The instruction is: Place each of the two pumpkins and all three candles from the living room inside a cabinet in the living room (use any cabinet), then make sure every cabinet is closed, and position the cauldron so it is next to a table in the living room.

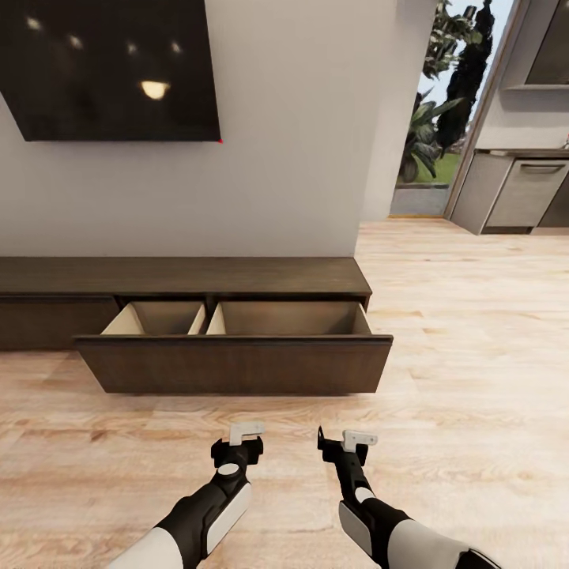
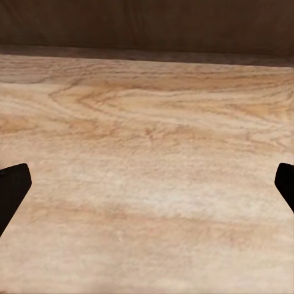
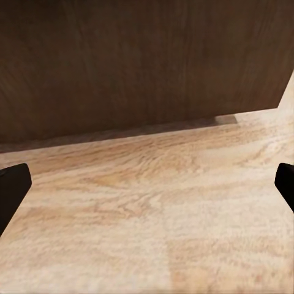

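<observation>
Jaws spread wide and empty on both arms: the left gripper (image 1: 246, 433) and the right gripper (image 1: 348, 438) hang low over the plank floor (image 1: 474, 379), facing the cabinet (image 1: 182, 278), each wrist view showing two dark fingertips (image 2: 13, 184) at the frame's edges with bare wood grain between them.

Against the living-room wall, the long dark-brown cabinet has one wide drawer (image 1: 237, 359) pulled out, its pale beige inside split by a divider into two compartments. What can be seen of both compartments looks empty, though the tall front panel hides the floor of each. No pumpkin, candle or cauldron can be made out here.

As a judgement, the drawer front is stiff, flat and handle-less, so it offers nothing to pinch; closing it would likely call for a flat push near the middle of the panel, or on both halves at once, to keep it from racking. It should slide lightly.

Above hangs a glossy black television (image 1: 111, 71). Beyond the cabinet's right end, the light wood floor runs on toward a garden doorway (image 1: 431, 134) and grey kitchen units (image 1: 521, 190).
</observation>
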{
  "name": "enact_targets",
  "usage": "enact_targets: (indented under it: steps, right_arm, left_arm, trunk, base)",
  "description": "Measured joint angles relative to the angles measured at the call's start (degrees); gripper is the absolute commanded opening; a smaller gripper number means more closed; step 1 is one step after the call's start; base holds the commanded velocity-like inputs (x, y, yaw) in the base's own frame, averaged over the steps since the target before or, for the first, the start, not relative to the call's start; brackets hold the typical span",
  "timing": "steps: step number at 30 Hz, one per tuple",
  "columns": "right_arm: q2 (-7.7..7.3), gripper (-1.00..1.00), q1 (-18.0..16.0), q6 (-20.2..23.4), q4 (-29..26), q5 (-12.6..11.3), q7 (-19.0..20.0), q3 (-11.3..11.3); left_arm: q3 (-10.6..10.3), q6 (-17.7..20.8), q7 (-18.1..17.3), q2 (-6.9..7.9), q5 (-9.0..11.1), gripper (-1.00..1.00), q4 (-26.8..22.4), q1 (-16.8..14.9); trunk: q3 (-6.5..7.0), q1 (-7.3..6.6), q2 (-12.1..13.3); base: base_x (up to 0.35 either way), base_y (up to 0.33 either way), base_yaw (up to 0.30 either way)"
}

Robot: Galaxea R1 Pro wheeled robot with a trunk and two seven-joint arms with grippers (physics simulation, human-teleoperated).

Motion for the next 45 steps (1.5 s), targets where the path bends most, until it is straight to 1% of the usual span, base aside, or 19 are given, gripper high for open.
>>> enact_targets:
  steps: [5,9,35,45]
  right_arm:
    - [0.0,1.0,0.0,0.0,0.0,-0.1,0.0,0.0]
    - [0.0,1.0,0.0,0.1,0.0,-0.1,0.0,0.0]
    - [0.0,1.0,0.0,0.3,0.0,-0.2,0.0,0.0]
    - [0.0,1.0,0.0,0.3,0.0,-0.2,0.0,0.0]
  left_arm:
    - [-0.3,0.0,0.0,-0.07,0.0,1.0,0.0,0.0]
    - [-0.2,0.1,0.0,-0.01,0.0,1.0,0.0,0.0]
    - [0.0,0.1,-0.1,0.07,0.2,1.0,0.1,0.0]
    - [0.0,0.1,-0.1,0.09,0.2,1.0,0.1,0.0]
  trunk:
    - [0.0,0.0,0.0]
    - [0.0,-0.02,0.0]
    - [0.0,-0.03,0.0]
    - [0.0,-0.02,0.0]
  base:
    - [0.009,0.0,0.0]
    - [0.163,0.0,0.0]
    - [0.317,0.0,0.0]
    - [0.229,0.0,0.0]
